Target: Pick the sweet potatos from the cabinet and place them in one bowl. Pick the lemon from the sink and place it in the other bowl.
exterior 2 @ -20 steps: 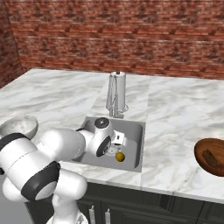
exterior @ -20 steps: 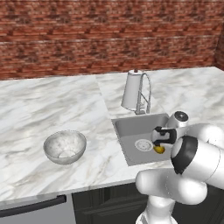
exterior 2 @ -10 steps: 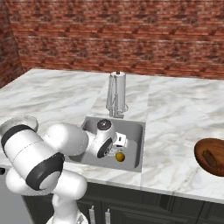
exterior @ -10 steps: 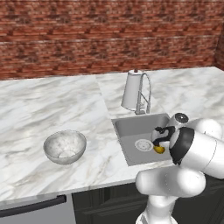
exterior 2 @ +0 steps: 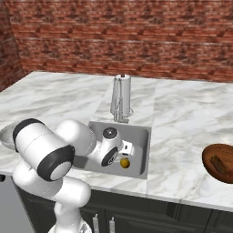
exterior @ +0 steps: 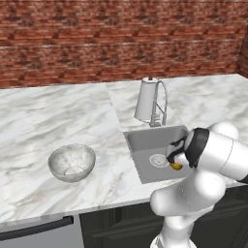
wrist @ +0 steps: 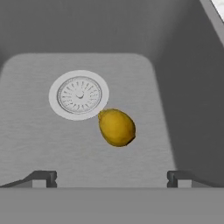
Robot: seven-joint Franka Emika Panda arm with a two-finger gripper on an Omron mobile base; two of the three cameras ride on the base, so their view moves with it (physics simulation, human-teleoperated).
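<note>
One lemon (wrist: 116, 127) lies on the floor of the sink (wrist: 183, 109), just beside the round drain (wrist: 79, 94) and nearer the basin's right wall as the hand view frames it; in the right base view it sits near the basin's front edge. It looks small, light and firm, with a smooth waxy skin that could slip or roll, so a pinch across its short middle, not its pointed ends, seems safest. The hand (wrist: 112, 178) hangs above it with its fingers spread wide, gripping nothing. One pale mottled bowl (exterior: 71, 162) stands on the surface left of the sink, and one dark wooden bowl (exterior 2: 220, 162) sits at the surface's right edge, something brown inside it that is too small to count.
</note>
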